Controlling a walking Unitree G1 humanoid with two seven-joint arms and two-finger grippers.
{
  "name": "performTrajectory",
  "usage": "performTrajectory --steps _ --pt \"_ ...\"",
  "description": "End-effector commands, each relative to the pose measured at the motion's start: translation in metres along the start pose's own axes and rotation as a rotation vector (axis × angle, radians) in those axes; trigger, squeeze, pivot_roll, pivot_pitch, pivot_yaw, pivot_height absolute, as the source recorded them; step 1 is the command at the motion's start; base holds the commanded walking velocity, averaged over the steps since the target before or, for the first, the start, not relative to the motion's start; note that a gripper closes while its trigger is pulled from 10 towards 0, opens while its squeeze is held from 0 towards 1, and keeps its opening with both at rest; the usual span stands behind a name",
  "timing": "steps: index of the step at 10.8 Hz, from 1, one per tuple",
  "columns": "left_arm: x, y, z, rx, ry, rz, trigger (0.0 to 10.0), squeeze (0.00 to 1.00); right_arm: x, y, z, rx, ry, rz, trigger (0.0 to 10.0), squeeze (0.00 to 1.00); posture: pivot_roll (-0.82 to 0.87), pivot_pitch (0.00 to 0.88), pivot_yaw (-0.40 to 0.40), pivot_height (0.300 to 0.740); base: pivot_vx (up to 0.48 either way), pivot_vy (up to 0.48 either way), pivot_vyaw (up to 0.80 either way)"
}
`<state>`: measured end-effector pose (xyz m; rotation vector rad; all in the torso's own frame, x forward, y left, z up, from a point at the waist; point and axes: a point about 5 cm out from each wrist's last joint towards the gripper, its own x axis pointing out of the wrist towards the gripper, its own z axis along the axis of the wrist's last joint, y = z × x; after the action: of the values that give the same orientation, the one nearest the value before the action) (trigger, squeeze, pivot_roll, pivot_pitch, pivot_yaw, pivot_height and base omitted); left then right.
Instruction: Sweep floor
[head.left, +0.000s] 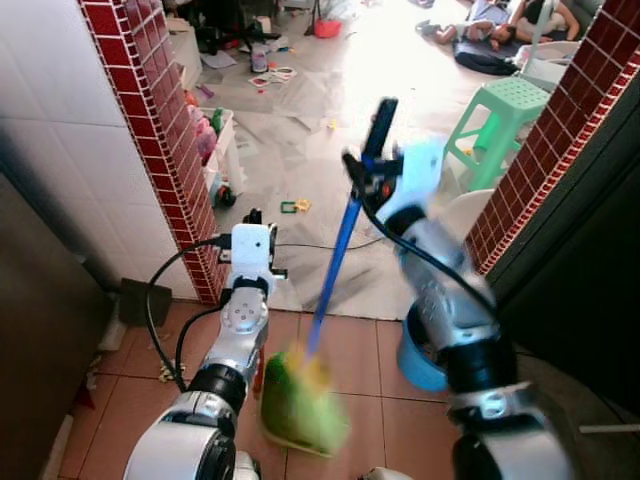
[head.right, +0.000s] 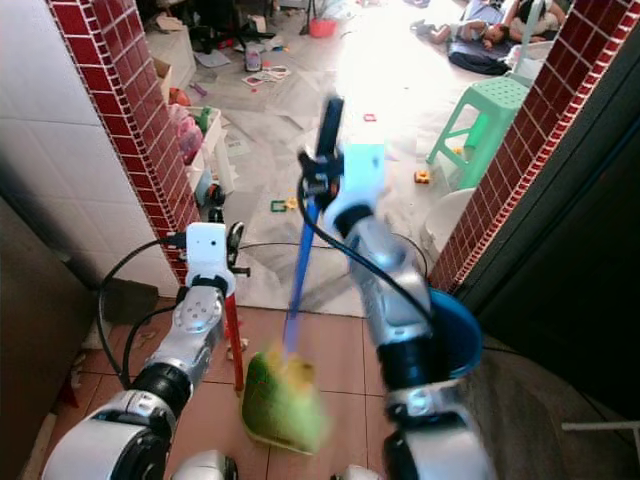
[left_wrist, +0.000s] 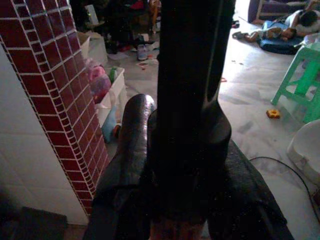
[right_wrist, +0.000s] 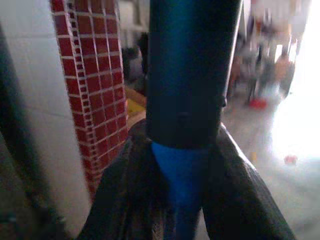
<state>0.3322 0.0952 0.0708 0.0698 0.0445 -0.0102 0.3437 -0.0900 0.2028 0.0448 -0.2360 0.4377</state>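
blurrily, right jaws (head.left: 362, 170) clamp the broom (head.left: 335, 262); left jaws (head.left: 252, 216) clamp the dustpan handle (head.right: 233, 340).

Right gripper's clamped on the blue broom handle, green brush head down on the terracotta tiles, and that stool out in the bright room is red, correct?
Not quite: the stool is green, as the left eye view shows. The right gripper does hold the blue broom handle, with the green brush head at the terracotta tiles.

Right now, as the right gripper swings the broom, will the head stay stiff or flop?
Probably flops a bit: the green broom head looks soft and blurred. The thin blue handle seems light and stiff. The right gripper holds it high, so the head may swing wide.
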Motion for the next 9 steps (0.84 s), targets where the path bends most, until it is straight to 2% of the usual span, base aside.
performTrajectory --steps 1,2,4,5,7,8,9 --pt "0.004 -0.004 0.008 0.013 -0.037 -0.014 10.0 0.00 0.004 -0.005 0.025 -0.096 -0.105 0.001 10.0 0.00 -0.07 0.000 -0.030 0.740 0.000 0.000 0.00" --pt "0.004 -0.005 0.007 0.014 -0.029 -0.025 10.0 0.00 -0.001 -0.015 0.015 -0.189 -0.079 -0.031 10.0 0.00 -0.06 0.000 -0.028 0.740 0.000 0.000 0.00" --pt "0.004 -0.004 0.006 0.015 -0.024 -0.029 10.0 0.00 -0.015 -0.025 -0.015 -0.205 0.020 -0.124 10.0 0.00 -0.06 0.000 -0.021 0.740 0.000 0.000 0.00" --pt "0.004 -0.003 0.005 0.017 -0.024 -0.031 10.0 0.00 -0.020 -0.025 -0.028 -0.174 0.065 -0.158 10.0 0.00 -0.05 0.000 -0.017 0.740 0.000 0.000 0.00" --pt "0.004 -0.004 0.006 0.022 -0.025 -0.038 10.0 0.00 -0.027 -0.014 -0.052 -0.080 0.145 -0.183 10.0 0.00 -0.04 0.003 -0.022 0.740 0.000 0.000 0.00" --pt "0.004 -0.006 0.006 0.017 -0.024 -0.038 10.0 0.00 -0.029 -0.004 -0.065 0.051 0.202 -0.210 10.0 0.00 -0.03 0.000 -0.034 0.740 0.000 0.000 0.00" --pt "0.005 -0.005 0.006 0.012 -0.025 -0.035 10.0 0.00 -0.026 0.000 -0.065 0.104 0.201 -0.200 10.0 0.00 -0.03 0.000 -0.038 0.740 0.000 0.000 0.00"
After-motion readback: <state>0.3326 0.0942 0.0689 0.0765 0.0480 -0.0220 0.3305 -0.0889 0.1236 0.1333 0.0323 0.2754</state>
